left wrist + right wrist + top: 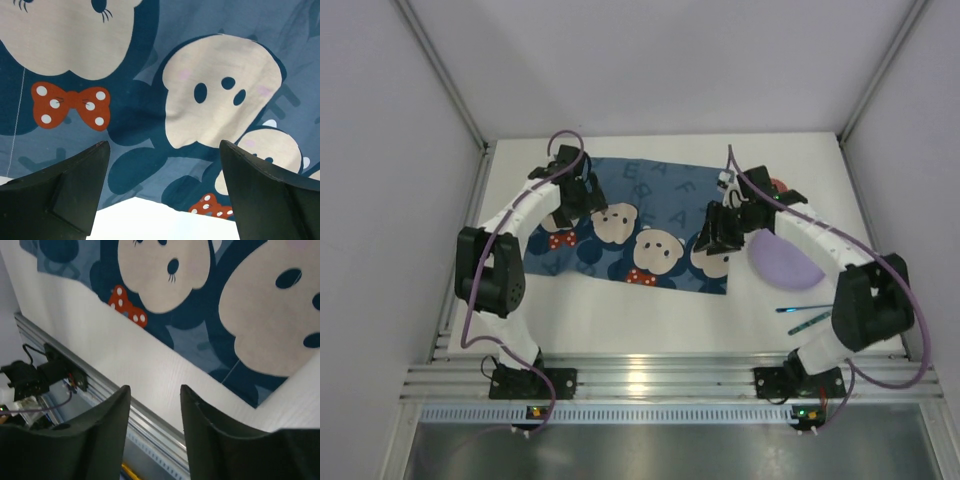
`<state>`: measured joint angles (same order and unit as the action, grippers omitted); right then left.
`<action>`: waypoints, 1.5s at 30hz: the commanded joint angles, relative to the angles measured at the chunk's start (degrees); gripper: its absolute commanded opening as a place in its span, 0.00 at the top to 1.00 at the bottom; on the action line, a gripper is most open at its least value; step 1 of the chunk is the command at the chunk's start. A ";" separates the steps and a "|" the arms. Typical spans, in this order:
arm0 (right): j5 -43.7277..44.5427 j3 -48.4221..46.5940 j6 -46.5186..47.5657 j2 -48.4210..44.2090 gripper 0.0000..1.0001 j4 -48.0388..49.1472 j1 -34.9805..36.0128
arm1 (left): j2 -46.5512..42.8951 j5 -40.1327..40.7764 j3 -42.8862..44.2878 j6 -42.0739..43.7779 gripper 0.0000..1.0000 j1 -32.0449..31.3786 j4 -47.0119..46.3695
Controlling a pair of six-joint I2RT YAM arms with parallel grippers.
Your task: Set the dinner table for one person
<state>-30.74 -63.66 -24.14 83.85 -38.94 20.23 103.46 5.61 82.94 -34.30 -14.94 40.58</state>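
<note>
The white dinner table [620, 320] carries a blue cartoon-bear placemat [650, 225] spread flat across its middle. My left gripper [570, 205] hovers over the mat's left part, open and empty; its wrist view shows the mat [150, 110] and its near edge between the fingers [75, 190]. My right gripper [718, 240] hovers over the mat's right near corner, open and empty; its wrist view shows the mat [200, 300] and bare table [125, 355]. A lilac plate [783, 260] lies right of the mat. Blue-green cutlery [808, 315] lies near the right front.
A small red object [778, 184] shows behind the right arm at the back right. Grey walls enclose the table on three sides. An aluminium rail [650, 378] runs along the near edge by the arm bases, also in the right wrist view [100, 390].
</note>
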 commanded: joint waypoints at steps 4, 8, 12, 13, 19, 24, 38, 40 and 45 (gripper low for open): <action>0.23 -9.98 1.20 17.53 0.94 4.31 1.74 | 0.69 -2.18 2.85 1.78 0.05 1.49 0.03; 4.45 -9.56 1.73 23.63 1.00 3.26 2.44 | -0.45 -2.18 2.32 2.57 0.05 2.19 0.03; 11.82 -6.49 2.61 25.57 1.00 2.55 3.85 | -1.59 -1.92 0.92 3.54 0.05 3.25 0.03; 12.98 -5.96 2.69 25.57 1.00 2.46 4.20 | -1.86 -1.91 0.48 3.63 0.05 3.86 -0.06; 23.07 0.63 1.99 21.72 1.00 0.88 4.21 | -3.96 -2.36 -4.27 3.63 0.05 5.80 -1.64; 27.92 5.99 0.32 17.49 1.00 -0.52 1.22 | -6.51 -1.56 -8.84 3.37 0.05 6.06 -2.52; 34.44 2.67 2.69 7.12 1.00 -10.27 -0.10 | -15.56 0.10 -22.19 -3.13 0.07 5.97 -2.52; 31.45 -1.28 3.31 3.01 0.98 -11.50 -0.01 | -16.97 -0.42 -23.25 -3.49 0.07 5.89 -2.61; 28.18 -15.75 5.33 -3.69 0.53 -14.23 -0.10 | -21.19 0.19 -24.31 -3.67 0.07 5.71 -1.91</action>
<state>-1.78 -68.47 -20.88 86.00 -51.59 20.64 86.26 4.40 58.48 -36.82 -9.06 39.18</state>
